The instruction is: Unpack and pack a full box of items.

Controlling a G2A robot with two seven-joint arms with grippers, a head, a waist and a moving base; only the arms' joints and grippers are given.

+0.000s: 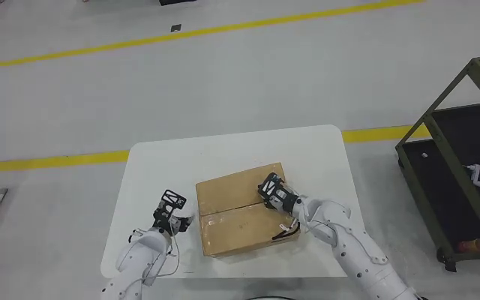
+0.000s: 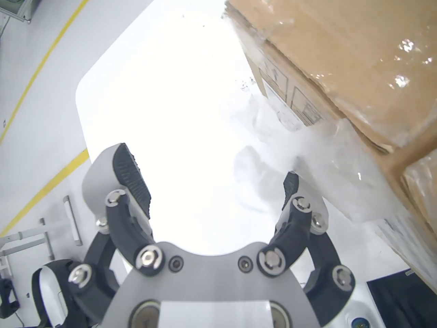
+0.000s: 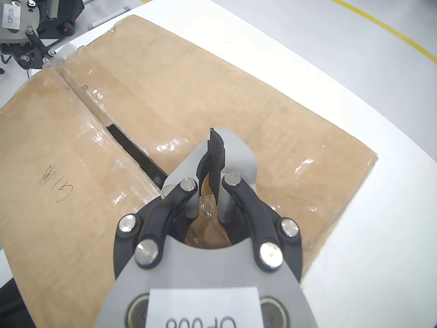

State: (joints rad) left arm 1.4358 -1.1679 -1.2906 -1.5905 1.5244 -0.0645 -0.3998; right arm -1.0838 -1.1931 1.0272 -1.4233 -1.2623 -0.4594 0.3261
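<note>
A closed cardboard box (image 1: 240, 206) sits in the middle of a white table (image 1: 157, 165), its 2 top flaps meeting at a taped seam (image 3: 85, 97) with a dark slit partly open along it. The right pincer (image 3: 214, 151) hangs over the box top near the seam's right end, fingers pressed together. The left pincer (image 2: 208, 165) is low over the table just beside the box's left side, fingers spread wide. Loose clear tape (image 2: 327, 168) hangs off that side, close to 1 fingertip.
</note>
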